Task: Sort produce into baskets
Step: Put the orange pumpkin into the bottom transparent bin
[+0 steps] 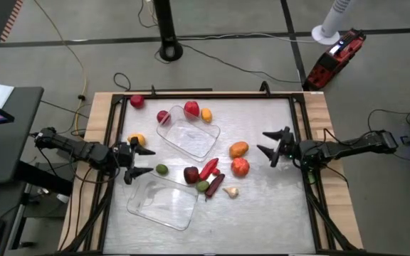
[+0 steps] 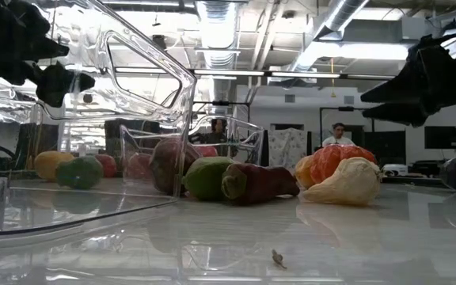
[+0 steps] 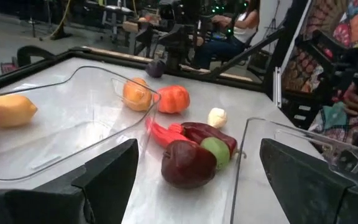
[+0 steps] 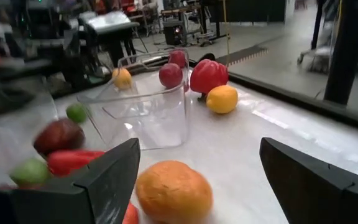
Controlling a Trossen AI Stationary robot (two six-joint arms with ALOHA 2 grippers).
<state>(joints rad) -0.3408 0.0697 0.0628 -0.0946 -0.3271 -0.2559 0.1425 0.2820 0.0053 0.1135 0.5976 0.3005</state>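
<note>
Two clear baskets lie on the table: one [image 1: 188, 135] toward the far middle, one [image 1: 162, 201] at the near left. The produce is scattered around them. A dark maroon piece [image 1: 191, 174], a red pepper [image 1: 208, 168], a green piece [image 1: 202, 185] and a whitish garlic [image 1: 230, 191] cluster mid-table. An orange piece [image 1: 238, 149] and a red-orange one [image 1: 240, 167] lie to their right. Several red and yellow pieces sit by the far basket. My left gripper [image 1: 142, 161] hovers open at the table's left. My right gripper [image 1: 267, 142] hovers open at the right, with the orange piece [image 4: 174, 190] just ahead of it.
A dark frame [image 1: 301, 121] runs along the table's edges. A small green piece [image 1: 161, 169] and a yellow-orange one [image 1: 137, 139] lie close to my left gripper. Beyond the far edge are a black pole base [image 1: 170, 50], cables and a red tool [image 1: 337, 57]. People sit in the room behind [image 2: 339, 134].
</note>
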